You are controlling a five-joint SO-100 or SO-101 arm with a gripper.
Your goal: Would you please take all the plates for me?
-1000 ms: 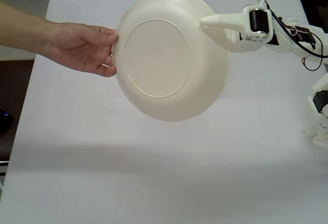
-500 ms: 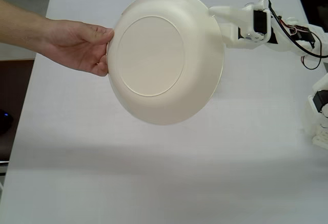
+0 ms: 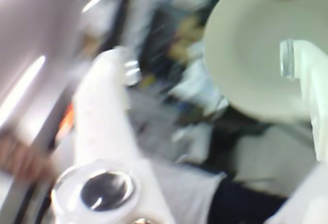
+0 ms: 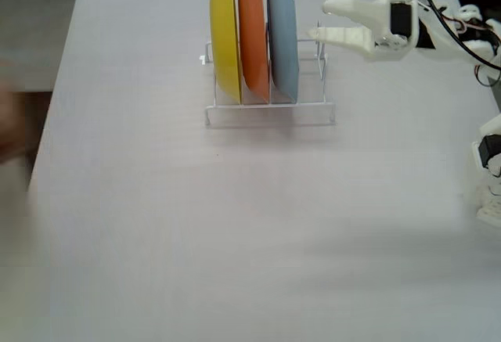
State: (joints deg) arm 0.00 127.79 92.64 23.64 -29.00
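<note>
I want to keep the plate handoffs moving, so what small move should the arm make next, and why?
Probably ease the open, empty tool toward the light blue plate, the nearest one. In the fixed view, that plate, the orange plate and the yellow plate stand upright in the rack, and the tool hovers just right of the blue one.

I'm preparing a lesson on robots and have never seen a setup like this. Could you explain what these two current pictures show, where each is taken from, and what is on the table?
The fixed view looks down on a white table. At its right is a small white robot arm ending in a two-finger gripper, whose jaws stand apart and hold nothing. A white wire rack holds three plates on edge: a yellow plate, an orange plate and a light blue plate. The blurred wrist view comes from a camera riding on the arm. It shows the gripper's two fingers and a cream-white plate between and beyond them, not clamped; who holds it is too blurred to tell.
</note>
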